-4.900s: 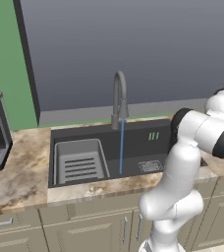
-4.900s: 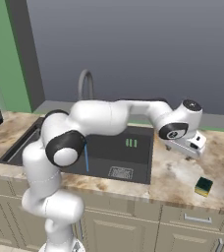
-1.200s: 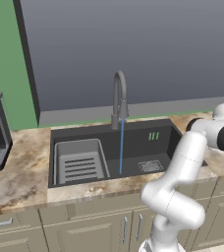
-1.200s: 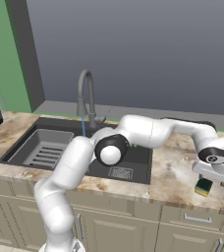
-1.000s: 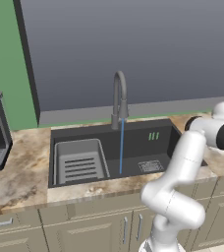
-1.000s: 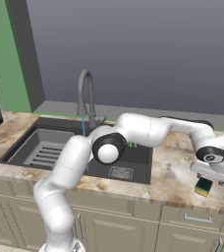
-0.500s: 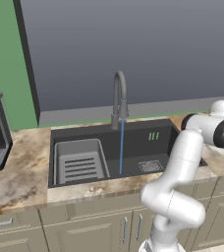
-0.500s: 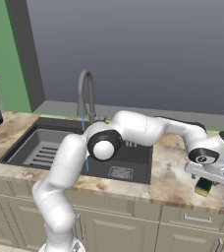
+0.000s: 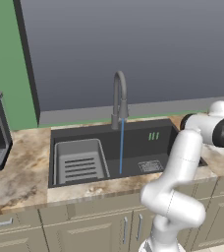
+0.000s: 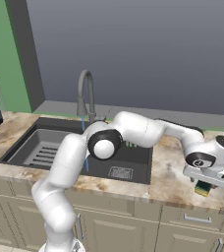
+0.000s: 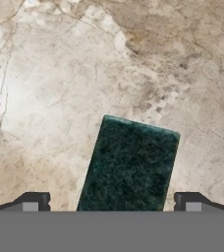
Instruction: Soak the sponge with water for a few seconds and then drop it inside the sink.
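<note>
Lowered since a second ago, the hand point(image 10: 206, 184) hangs spread just over the sponge point(image 11: 128, 165), which lies dark side up on the surface point(image 11: 60, 74) right of the sink point(image 10: 133, 170). Closing too high could pinch air or tip the small block away.

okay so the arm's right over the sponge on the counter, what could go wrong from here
1. The claw is open with the sponge lying skewed between its fingers; closing on it at that angle could twist the sponge or let it slip out.
2. The sponge sits on the counter well to the right of the sink. It has to be carried to the water, and a weak grip might drop it on the way.
</note>
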